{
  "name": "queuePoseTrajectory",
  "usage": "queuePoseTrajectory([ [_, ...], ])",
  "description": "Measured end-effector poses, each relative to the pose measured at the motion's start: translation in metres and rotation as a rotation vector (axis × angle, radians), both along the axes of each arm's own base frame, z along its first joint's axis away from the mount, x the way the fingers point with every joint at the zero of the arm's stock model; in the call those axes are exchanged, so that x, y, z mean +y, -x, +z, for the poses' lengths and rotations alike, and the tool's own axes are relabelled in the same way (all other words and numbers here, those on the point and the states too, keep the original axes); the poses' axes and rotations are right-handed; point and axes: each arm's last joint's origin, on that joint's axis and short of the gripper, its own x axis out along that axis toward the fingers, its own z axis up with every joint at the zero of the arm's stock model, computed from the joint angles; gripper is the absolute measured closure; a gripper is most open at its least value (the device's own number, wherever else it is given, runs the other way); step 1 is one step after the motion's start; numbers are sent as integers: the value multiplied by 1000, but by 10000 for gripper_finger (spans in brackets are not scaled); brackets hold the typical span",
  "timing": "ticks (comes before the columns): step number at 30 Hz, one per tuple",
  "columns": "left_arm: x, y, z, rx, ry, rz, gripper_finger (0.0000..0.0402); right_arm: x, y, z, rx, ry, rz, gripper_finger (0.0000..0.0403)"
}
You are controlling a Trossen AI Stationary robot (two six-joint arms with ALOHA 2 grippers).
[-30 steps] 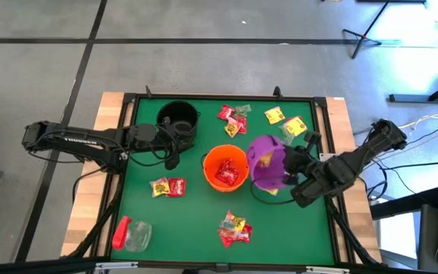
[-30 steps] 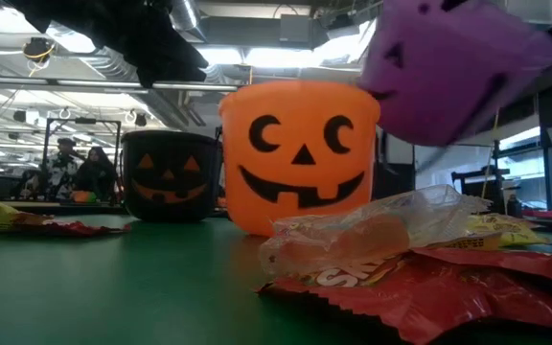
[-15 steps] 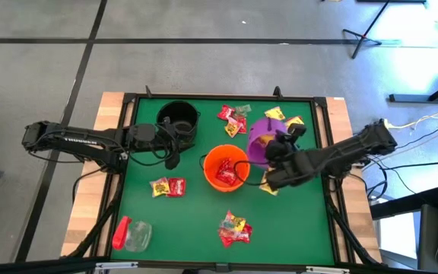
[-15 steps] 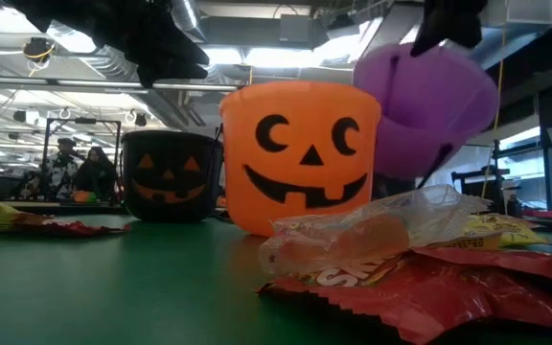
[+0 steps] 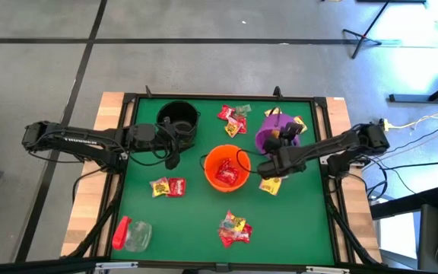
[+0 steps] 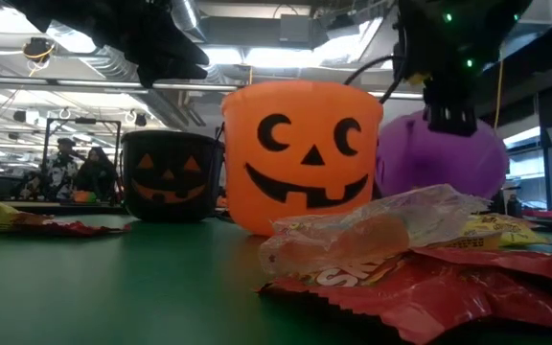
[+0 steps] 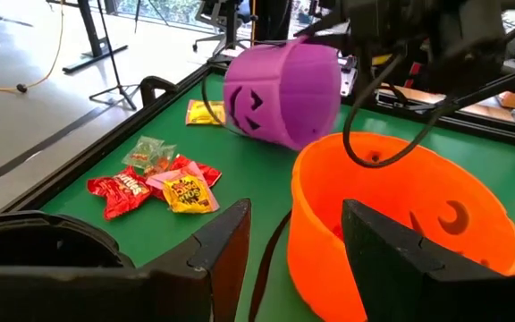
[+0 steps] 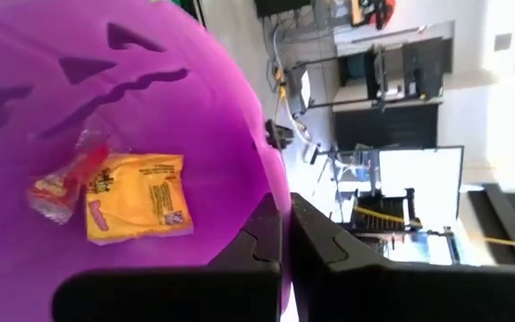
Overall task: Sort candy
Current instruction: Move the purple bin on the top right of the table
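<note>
The right gripper (image 5: 281,138), jaws clamped together on the rim of the purple bucket (image 5: 270,135), has swung it back from above the counter's (image 5: 188,228) right side and lowered it toward the far right, just beyond the orange bucket (image 5: 225,168). It hangs tilted, with a yellow packet (image 8: 138,207) and a red one (image 8: 65,182) inside. More candy (image 5: 234,228) lies scattered on the green surface. The left gripper (image 5: 172,144), jaws apart and empty, waits near the black bucket (image 5: 178,119). Sorting looks far from finished.
</note>
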Motion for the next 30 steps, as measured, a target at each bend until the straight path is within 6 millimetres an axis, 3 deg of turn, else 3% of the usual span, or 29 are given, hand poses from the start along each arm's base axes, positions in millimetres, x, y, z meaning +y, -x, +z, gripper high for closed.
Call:
queuePoseTrajectory([
  [5,0,0,0,0,-1,0,234,1,3,-12,4,-61,-15,403],
  [12,0,0,0,1,-3,1,234,1,5,-13,42,-89,-25,386],
  [21,0,0,0,2,-3,0,234,1,7,8,51,-94,-91,311],
  [30,0,0,-1,7,-2,-3,234,3,-2,33,-69,-106,-97,257],
])
